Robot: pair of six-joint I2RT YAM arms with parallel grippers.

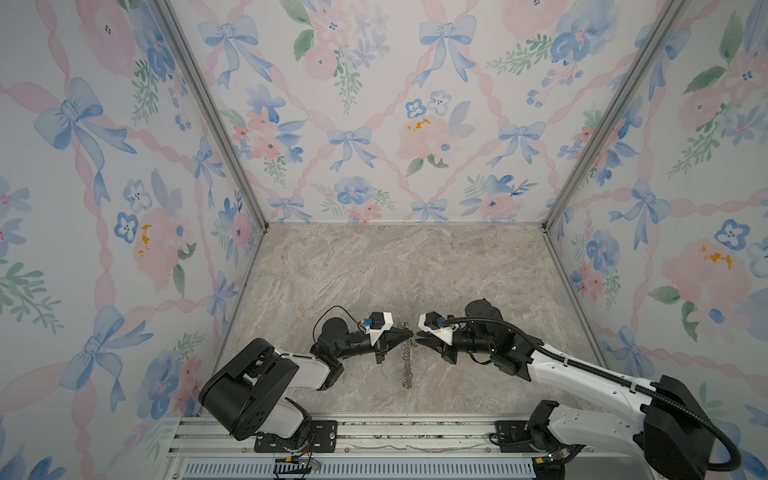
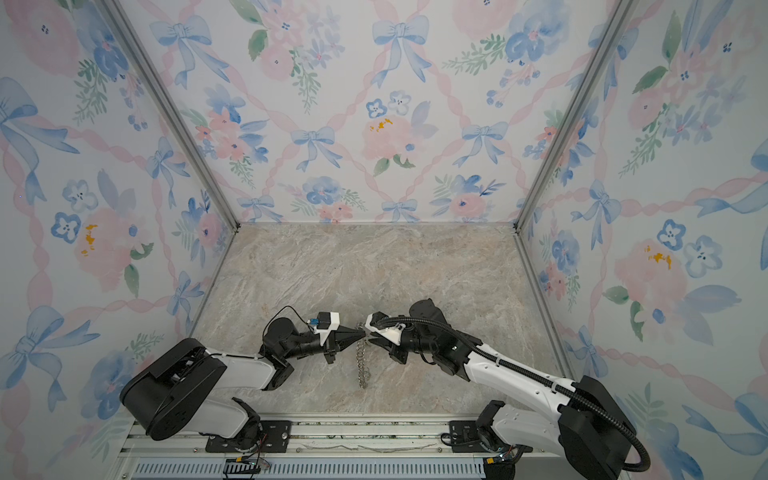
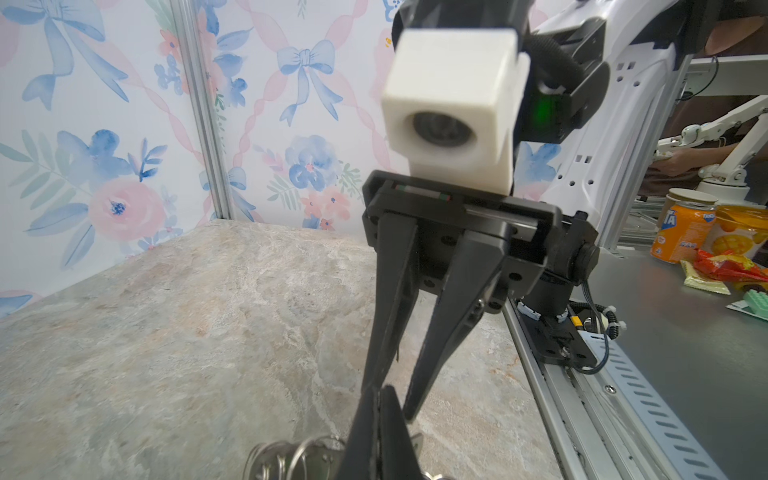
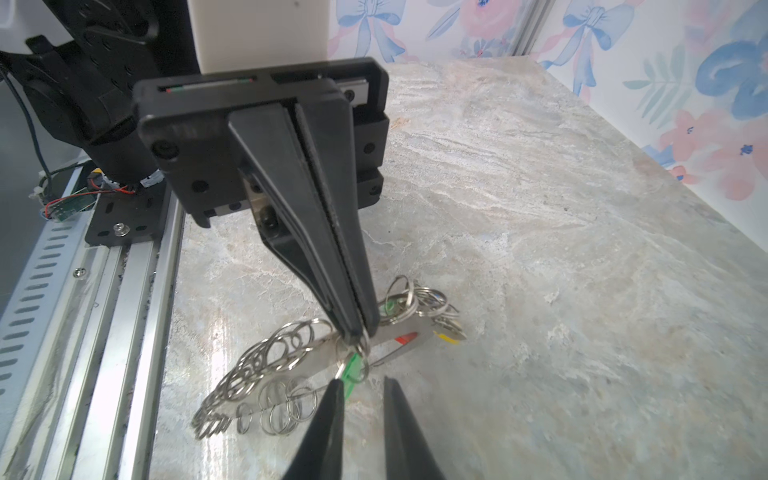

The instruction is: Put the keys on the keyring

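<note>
your grippers meet tip to tip over the marble table [image 1: 374,270]. your left gripper [image 1: 410,333], fingers pressed together, pinches the rim of the keyring [image 1: 408,365], which stretches roughly level across its tips, well above the tabletop. your right gripper [image 4: 363,381] faces it, fingers spread, gripping nothing. a green key [image 4: 351,370] hangs from the rim just beside one right fingertip; a red key [image 4: 405,338] and a yellow key [image 4: 446,338] sit beyond the left tips.
</note>
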